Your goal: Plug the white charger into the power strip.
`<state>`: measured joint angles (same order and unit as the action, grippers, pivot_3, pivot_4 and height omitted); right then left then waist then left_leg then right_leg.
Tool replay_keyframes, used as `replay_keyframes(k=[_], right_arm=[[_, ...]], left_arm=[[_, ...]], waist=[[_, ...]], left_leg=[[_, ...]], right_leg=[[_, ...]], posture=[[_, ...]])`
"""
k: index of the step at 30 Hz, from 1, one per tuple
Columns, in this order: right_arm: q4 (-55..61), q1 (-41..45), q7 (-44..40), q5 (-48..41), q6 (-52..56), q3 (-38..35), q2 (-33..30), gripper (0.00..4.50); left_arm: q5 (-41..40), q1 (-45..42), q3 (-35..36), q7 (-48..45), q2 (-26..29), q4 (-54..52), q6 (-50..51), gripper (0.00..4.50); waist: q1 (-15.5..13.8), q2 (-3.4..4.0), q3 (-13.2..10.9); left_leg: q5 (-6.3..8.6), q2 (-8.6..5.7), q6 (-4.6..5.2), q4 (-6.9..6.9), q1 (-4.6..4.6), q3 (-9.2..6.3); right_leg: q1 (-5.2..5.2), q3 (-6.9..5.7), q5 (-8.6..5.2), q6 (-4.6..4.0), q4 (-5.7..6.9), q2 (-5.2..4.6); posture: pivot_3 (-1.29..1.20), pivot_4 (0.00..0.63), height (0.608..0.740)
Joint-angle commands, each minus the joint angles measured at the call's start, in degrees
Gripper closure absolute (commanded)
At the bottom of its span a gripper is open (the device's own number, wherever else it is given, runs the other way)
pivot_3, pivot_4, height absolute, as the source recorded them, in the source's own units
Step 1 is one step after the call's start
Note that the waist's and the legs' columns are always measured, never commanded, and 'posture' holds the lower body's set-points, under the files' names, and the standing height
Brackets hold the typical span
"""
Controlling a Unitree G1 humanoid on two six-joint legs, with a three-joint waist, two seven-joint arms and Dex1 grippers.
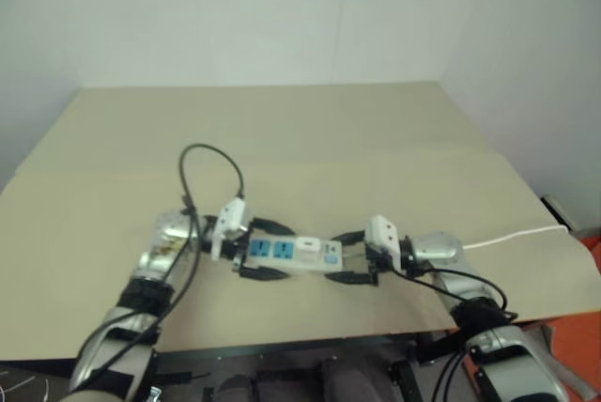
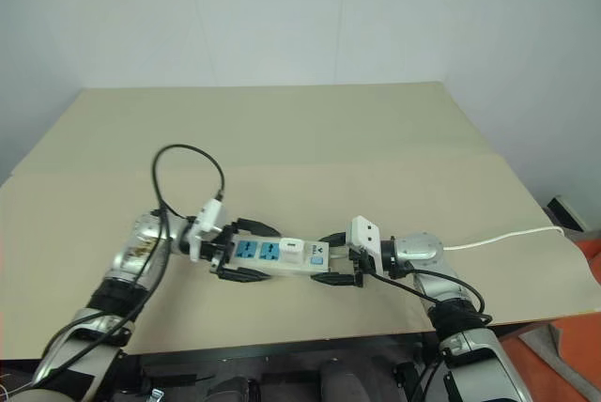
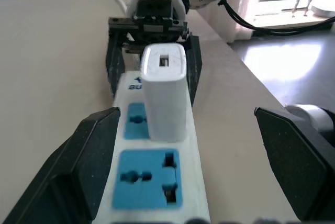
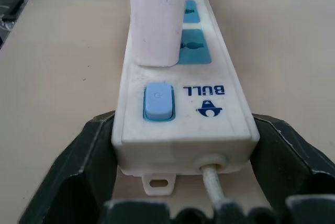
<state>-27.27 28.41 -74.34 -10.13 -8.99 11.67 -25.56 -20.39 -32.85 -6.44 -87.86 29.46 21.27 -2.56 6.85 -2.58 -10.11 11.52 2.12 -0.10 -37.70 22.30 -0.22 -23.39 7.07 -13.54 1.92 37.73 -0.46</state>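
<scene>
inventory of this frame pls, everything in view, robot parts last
power strip: 1, white with blue socket faces and a blue switch, lying on the table between the two grippers
white charger: 1, white, standing upright in the socket nearest the switch end
cord: 1, thin white, running from the strip's switch end off the table's right edge
table: 1, beige top, against a pale wall
left gripper: 1, black fingers, open, straddling the strip's socket end
right gripper: 1, black fingers, open, either side of the switch end
</scene>
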Motion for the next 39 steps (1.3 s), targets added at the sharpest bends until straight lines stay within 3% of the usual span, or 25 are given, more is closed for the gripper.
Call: replay_keyframes(k=[1,7,13,19,22,31,39], right_arm=[[0.96,-0.34,-0.19,-0.50,0.05,-1.01,-0.87,0.02],[5.25,-2.97,-0.88,-2.75,-1.45,-5.24,-5.69,0.02],[13.53,-9.92,-6.24,-9.66,-0.94,-15.48,-19.54,0.02],[19.52,-16.99,-10.77,-14.87,0.01,-24.94,-30.35,0.02],[24.46,-20.56,-9.16,-16.63,2.96,-28.50,-32.83,0.02],[38.86,-32.14,-1.05,-18.51,10.07,-36.45,-32.31,0.02],[42.14,-32.42,1.73,-18.19,12.49,-37.74,-32.51,0.02]], left_arm=[[-4.55,1.38,6.65,3.67,2.81,-6.41,2.50,0.00],[-9.00,7.11,16.19,7.50,10.06,-12.51,6.96,0.00],[-9.63,19.06,24.19,6.27,19.03,-15.47,6.68,0.00],[-11.25,24.34,27.22,6.76,22.11,-18.85,8.11,0.00],[-11.39,22.59,26.34,7.42,22.55,-19.16,9.65,0.00],[-10.61,14.11,21.03,3.57,23.28,-13.41,11.93,0.00],[-8.10,4.99,16.59,-0.90,24.02,-5.97,11.93,0.00]], waist=[[-0.08,0.03,-0.03],[-0.71,0.06,-0.05],[-1.56,0.28,-0.24],[-2.75,0.28,-0.28],[-3.06,0.28,-0.28],[-3.36,0.27,-0.28],[-3.17,0.26,-0.28]], left_leg=[[0.00,-0.01,0.00,0.00,0.09,0.02],[-0.01,-0.03,0.00,-0.01,0.81,0.06],[0.00,-0.08,0.00,0.07,0.99,0.15],[0.00,-0.02,0.00,0.08,0.93,0.37],[0.00,-0.05,0.00,0.08,0.89,0.47],[0.00,-0.18,0.00,0.07,0.98,0.54],[0.00,-0.18,0.00,0.07,1.10,0.56]], right_leg=[[-0.09,0.01,0.00,0.01,-0.01,-0.03],[-0.83,0.00,0.04,0.07,-0.06,-0.10],[-0.97,-0.04,-0.02,0.08,-0.19,-0.28],[-0.91,-0.18,-0.27,-0.22,-0.25,-0.48],[-0.90,-0.21,-0.27,-0.21,-0.22,-0.59],[-0.91,-0.22,-0.18,0.02,-0.29,-0.67],[-0.86,-0.23,-0.01,0.32,-0.62,-0.69]], posture=[[0.00,0.150,0.740],[0.00,0.150,0.740],[0.00,0.150,0.740],[0.00,0.150,0.740],[0.00,0.150,0.740],[0.00,0.150,0.740],[0.00,0.150,0.740]])
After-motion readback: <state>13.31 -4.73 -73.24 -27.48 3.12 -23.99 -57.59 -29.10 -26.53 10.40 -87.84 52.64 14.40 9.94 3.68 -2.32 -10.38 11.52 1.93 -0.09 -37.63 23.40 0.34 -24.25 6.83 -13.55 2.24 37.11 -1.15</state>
